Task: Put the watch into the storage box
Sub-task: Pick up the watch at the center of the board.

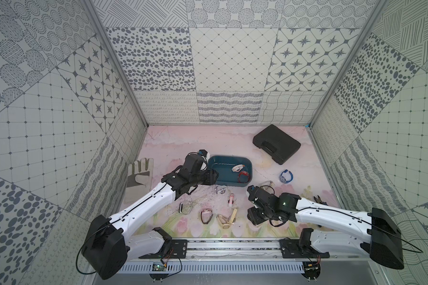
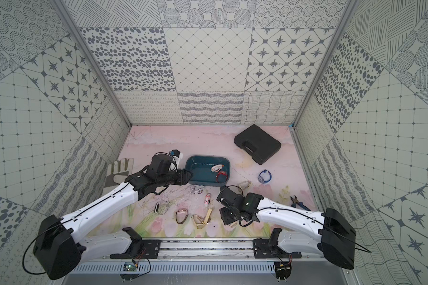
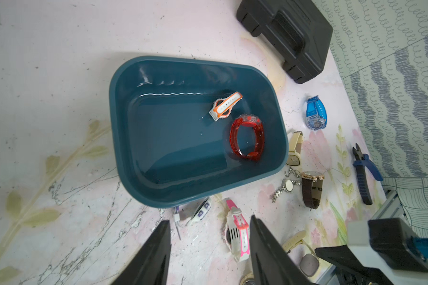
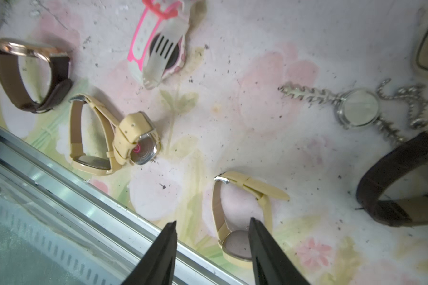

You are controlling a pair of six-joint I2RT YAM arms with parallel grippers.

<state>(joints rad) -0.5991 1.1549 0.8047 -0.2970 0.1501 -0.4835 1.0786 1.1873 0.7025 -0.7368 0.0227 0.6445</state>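
The storage box (image 1: 229, 157) is a dark teal tub at mid-table, its rim (image 3: 183, 60) also in the left wrist view. Inside lie an orange-and-white watch (image 3: 226, 104) and a red watch (image 3: 246, 137). My left gripper (image 1: 214, 176) hovers at the box's left end, and its jaws (image 3: 209, 229) stand open with nothing between them. Below them on the table lies a pink-and-white watch (image 3: 236, 232). My right gripper (image 4: 213, 220) is open over a beige watch (image 4: 236, 243) by the front rail, not touching it. Seen from above, that gripper (image 1: 255, 217) points down.
Several more watches lie loose in front of the box and to its right, among them a blue one (image 1: 286, 176), a brown one (image 1: 205, 216) and a beige pair (image 1: 226, 219). A black case (image 1: 276, 144) sits back right, a glove (image 1: 140, 174) left, pliers (image 1: 320, 199) right. The metal rail (image 1: 232, 244) bounds the front.
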